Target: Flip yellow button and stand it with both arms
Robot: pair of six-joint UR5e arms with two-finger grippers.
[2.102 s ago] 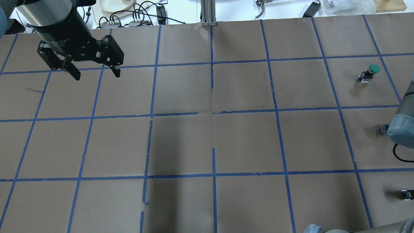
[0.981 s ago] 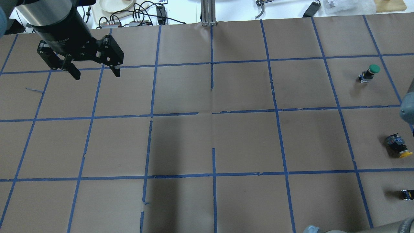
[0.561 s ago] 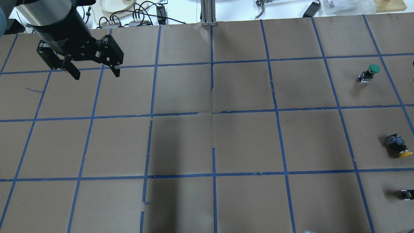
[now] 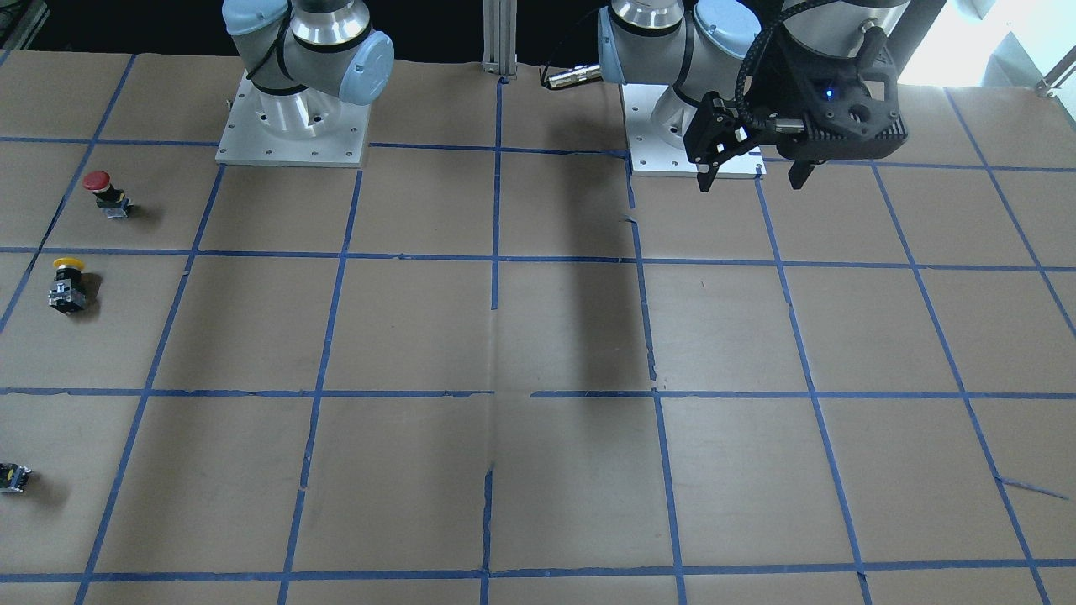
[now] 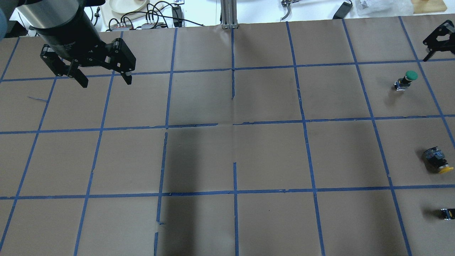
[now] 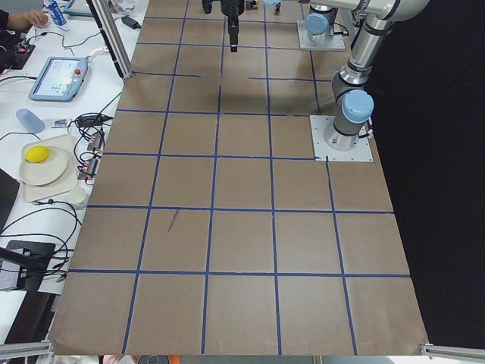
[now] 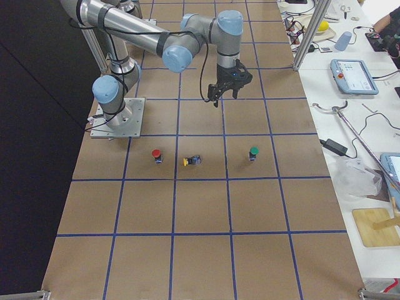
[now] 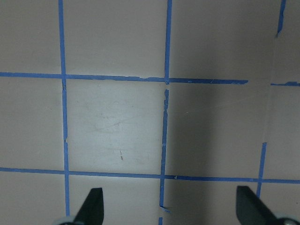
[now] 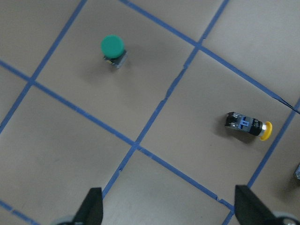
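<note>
The yellow button point(image 5: 438, 160) lies on its side on the brown paper at the table's right edge, its yellow cap toward the robot. It also shows in the front view point(image 4: 66, 286), the right side view point(image 7: 192, 161) and the right wrist view point(image 9: 247, 125). My right gripper point(image 5: 439, 49) is open and empty, raised over the far right corner, well beyond the button; its fingers point(image 9: 91, 208) stand wide apart. My left gripper point(image 5: 106, 84) is open and empty, held high over the far left of the table point(image 4: 751, 185), with only taped paper below it point(image 8: 169, 208).
A green-capped button point(image 5: 407, 80) stands one square beyond the yellow one. A red-capped button point(image 4: 105, 192) stands one square nearer the robot. Blue tape lines divide the paper into squares. Cables and dishes point(image 5: 142, 14) lie past the far edge.
The right arm's joint, which covered the yellow button 2.1 s ago, has left the right edge. The right gripper now shows at the far right corner. The button has shifted slightly toward the robot; the left gripper has not moved.
</note>
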